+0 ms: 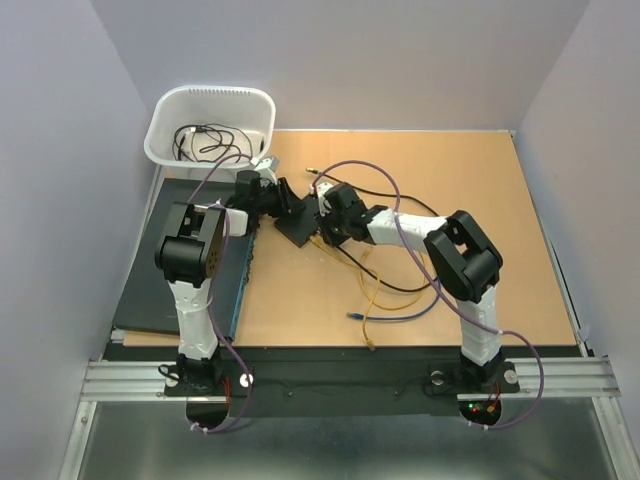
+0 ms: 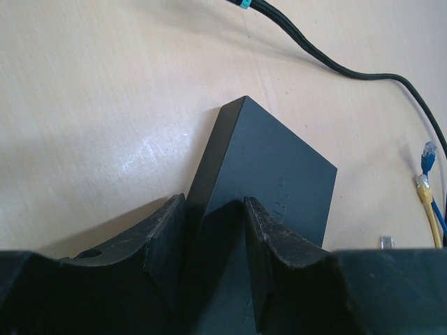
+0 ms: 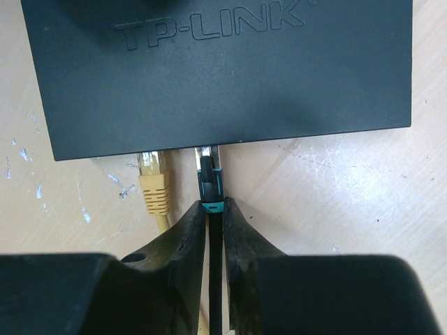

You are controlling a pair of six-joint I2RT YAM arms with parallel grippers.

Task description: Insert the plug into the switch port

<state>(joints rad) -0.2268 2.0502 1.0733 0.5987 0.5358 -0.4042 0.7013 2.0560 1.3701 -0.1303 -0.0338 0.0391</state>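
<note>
Your right tool (image 3: 215,222) is clenched on the plug (image 3: 210,183) at the back of its teal boot. The plug's tip meets the switch port (image 3: 204,149) in the near edge of the switch box (image 3: 223,70). A yellow plug (image 3: 155,183) sits in the neighbouring socket, just beside yours. Bare counter (image 3: 335,195) flanks the other side. Your left tool (image 2: 215,234) grips the box's end.
</note>
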